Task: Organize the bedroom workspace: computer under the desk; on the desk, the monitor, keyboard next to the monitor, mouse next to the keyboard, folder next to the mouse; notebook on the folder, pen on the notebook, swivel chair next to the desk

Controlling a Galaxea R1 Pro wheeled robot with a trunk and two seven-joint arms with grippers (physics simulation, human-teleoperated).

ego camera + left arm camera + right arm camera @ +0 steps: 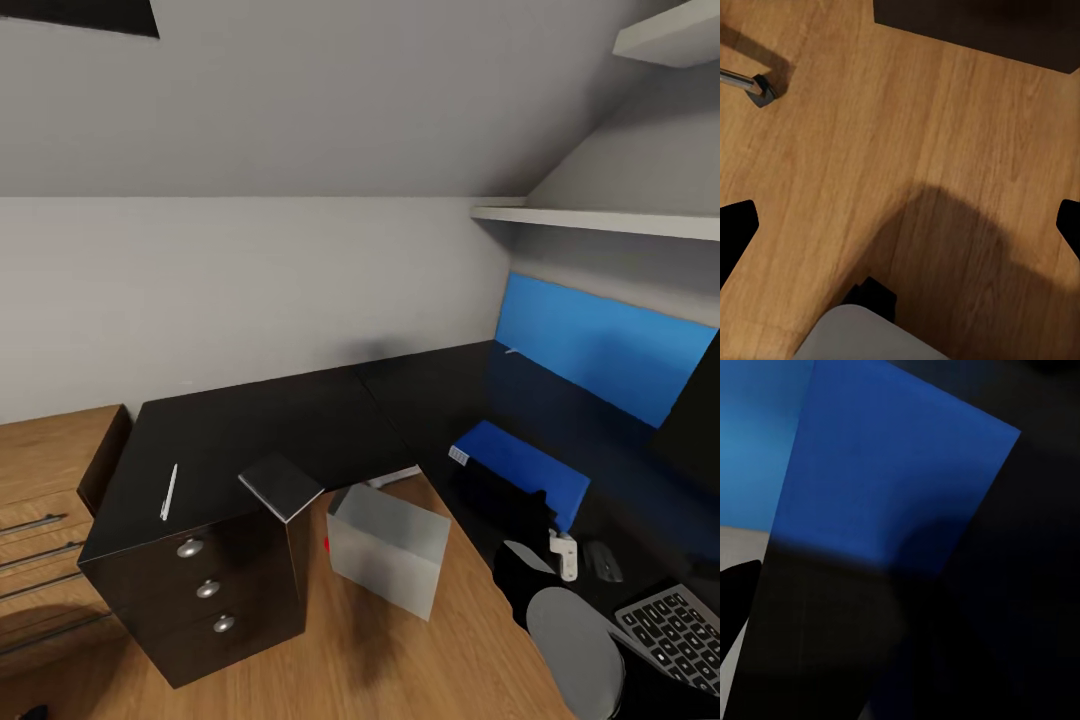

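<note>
The black L-shaped desk [300, 420] carries the pale pen [168, 492] and the dark notebook [282, 484] above its drawer unit [205, 590]. The blue folder [530, 465] lies flat on the right wing, with my right gripper [522, 508] just over its near edge. In the right wrist view the folder [892, 472] is close; one fingertip [735, 600] stands far to the side, so the right gripper [900, 592] is open. The keyboard [678, 630], a small dark mouse [603, 560] and the monitor [700, 410] are at the right. The grey computer [388, 545] stands on the floor. My left gripper [900, 229] hangs open over the floor.
A light-wood dresser [45, 480] stands left of the desk. A blue wall panel [600, 345] and white shelves [600, 220] are behind the right wing. The swivel chair's chrome leg and caster [754, 84] rest on the wood floor [945, 150].
</note>
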